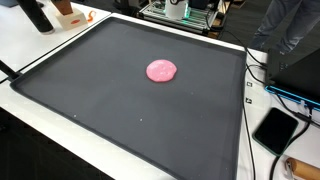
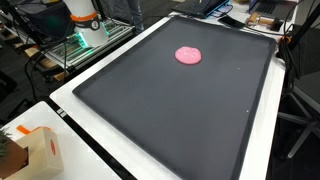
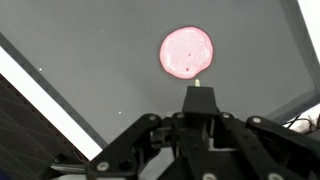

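Status at this moment, read outward from the wrist camera.

1. In the wrist view, the gripper sat at the bottom of the frame. Its jaws appeared drawn together, and I saw a dark tool with a small pale tip clamped between them.
2. Beyond the tip lay the pink disc, flat on the dark mat. I judged tip and disc to be apart. From that angle I could not tell the height of the tip above the mat.
3. Progress, as I judged it: no contact made, disc not gripped, disc not lifted. Even the approach did not look done.

Differences between views:

- Only the wrist view showed the gripper; I found it in neither exterior view.
- Both exterior views showed the disc alone on the mat, well away from every edge.
- An exterior view showed a dark phone lying off the mat.
- An exterior view showed a cardboard box on the white table near a corner of the mat.
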Tool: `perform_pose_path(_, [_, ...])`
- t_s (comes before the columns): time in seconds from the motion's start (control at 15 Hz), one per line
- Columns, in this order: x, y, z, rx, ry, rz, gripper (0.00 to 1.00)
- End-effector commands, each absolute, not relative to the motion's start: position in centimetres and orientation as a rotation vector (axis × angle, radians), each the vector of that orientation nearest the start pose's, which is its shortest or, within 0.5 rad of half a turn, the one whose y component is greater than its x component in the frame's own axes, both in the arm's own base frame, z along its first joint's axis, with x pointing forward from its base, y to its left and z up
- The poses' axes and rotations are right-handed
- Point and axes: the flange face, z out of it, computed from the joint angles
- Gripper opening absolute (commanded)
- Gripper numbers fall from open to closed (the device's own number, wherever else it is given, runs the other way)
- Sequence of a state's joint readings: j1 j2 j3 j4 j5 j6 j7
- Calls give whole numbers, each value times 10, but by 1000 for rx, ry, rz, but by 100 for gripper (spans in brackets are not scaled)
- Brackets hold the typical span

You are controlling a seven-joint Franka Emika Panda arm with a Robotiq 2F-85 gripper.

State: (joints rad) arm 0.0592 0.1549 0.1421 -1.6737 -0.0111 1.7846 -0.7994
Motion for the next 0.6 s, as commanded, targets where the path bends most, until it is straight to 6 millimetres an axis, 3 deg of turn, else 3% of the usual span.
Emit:
perform_pose_path(0.0, [595,116,505,-2735,-1497,59,4])
perform_pose_path(0.07, [596,118,501,-2745,-1489,64,4])
perform_pose_path(0.53, [595,130,423,-2662,-1551,64,4])
